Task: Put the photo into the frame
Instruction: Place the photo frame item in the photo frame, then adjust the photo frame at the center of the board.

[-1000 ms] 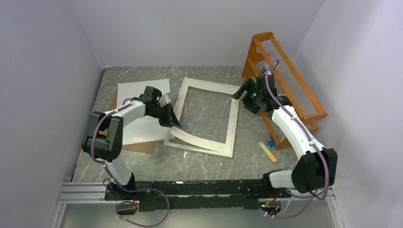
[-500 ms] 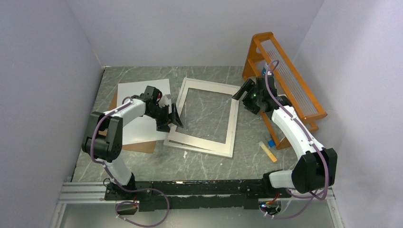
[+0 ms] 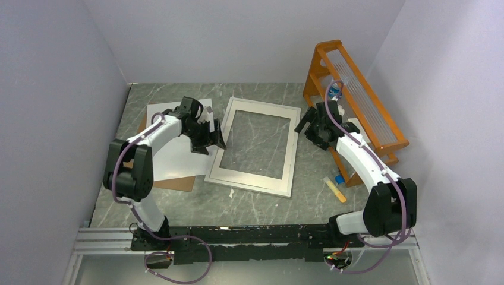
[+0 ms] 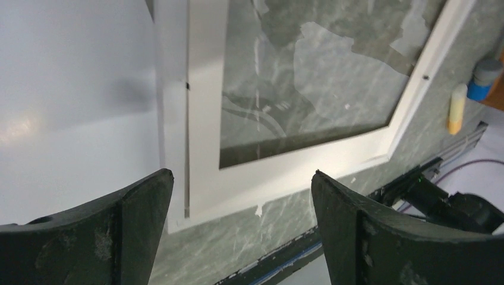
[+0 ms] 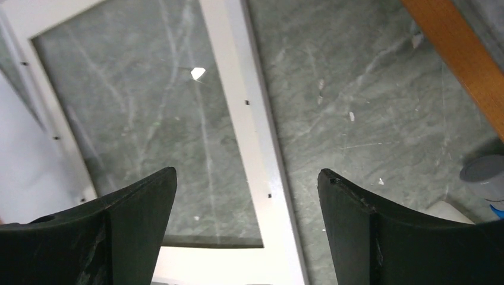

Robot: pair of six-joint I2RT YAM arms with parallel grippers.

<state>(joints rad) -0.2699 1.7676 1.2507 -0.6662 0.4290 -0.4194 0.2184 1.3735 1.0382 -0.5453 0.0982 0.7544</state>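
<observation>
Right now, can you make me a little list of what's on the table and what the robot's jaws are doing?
photo: white side up, left of the frame
frame: lying flat, no photo inside
card border: lying on the frame
left jaws: open, empty, by frame's left side
right jaws: open, empty, by frame's right side

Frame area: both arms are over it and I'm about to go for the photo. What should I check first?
1. Left gripper open with nothing between its jaws: ok.
2. Right gripper open and empty: ok.
3. Photo lying flat, white side up, on the backing board: ok.
4. Frame lying flat, its opening uncovered: ok.
5. Mat seated squarely in the frame: cannot tell; its edges look slightly offset.
</observation>
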